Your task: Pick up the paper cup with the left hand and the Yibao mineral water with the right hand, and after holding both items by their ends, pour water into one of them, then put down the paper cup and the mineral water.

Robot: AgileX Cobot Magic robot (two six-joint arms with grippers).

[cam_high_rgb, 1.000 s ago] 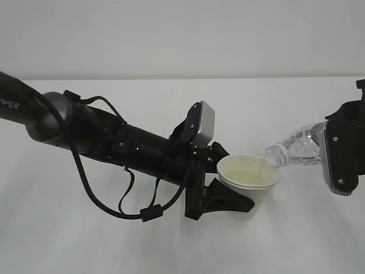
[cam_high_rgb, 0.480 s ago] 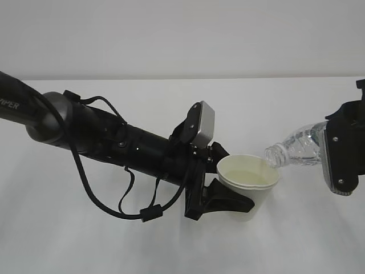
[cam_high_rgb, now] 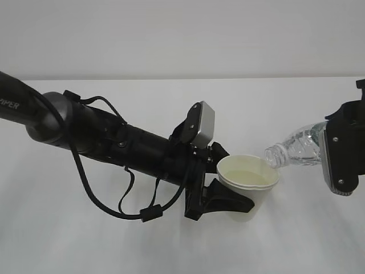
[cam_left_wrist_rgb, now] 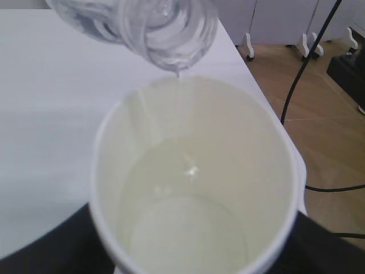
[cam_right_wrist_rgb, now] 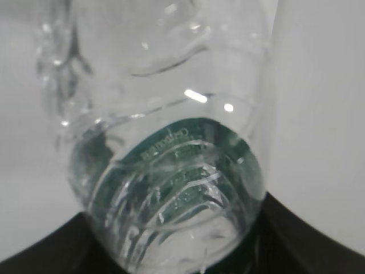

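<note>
Bottle tipped over the cup, above the white bench.

The left hand grips the cup upright, water pooled inside. The right hand clasps the bottle by its base end, tilted, its open mouth just over the cup's far rim.

You see the right gripper cut off at the exterior view's edge, hiding the Yibao mineral water's base; the paper cup's lower wall sits behind the left gripper.
</note>
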